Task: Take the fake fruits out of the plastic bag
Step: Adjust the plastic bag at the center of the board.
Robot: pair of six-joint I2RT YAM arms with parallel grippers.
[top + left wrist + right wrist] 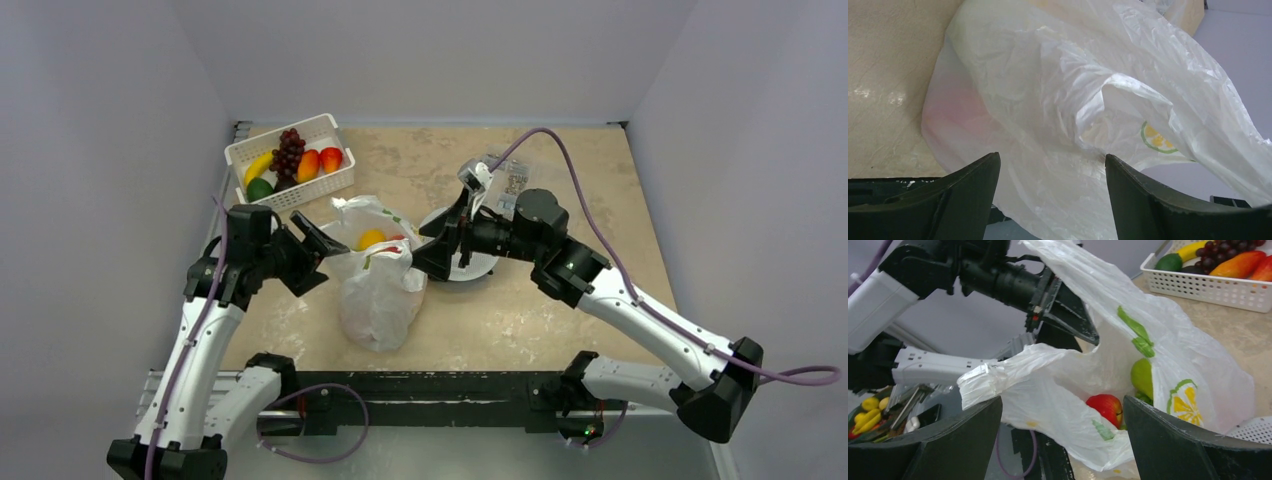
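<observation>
I have the bag (pixel 380 300) slumped on the surface (pixel 420 160) near the front middle, its mouth gaping between my two arms. My left hand (pixel 1053 160) has its fingers spread, with bag film bulging between them but not pinched. My right hand (pixel 1062 402) is also wide apart, and the open bag mouth shows in its gap. Inside the bag, an apple (pixel 1105 407) lies just beside a pear (pixel 1142 377), and a yellow fruit (pixel 371 238) shows at the mouth. A basket (pixel 305 192) of other fruit sits far left.
</observation>
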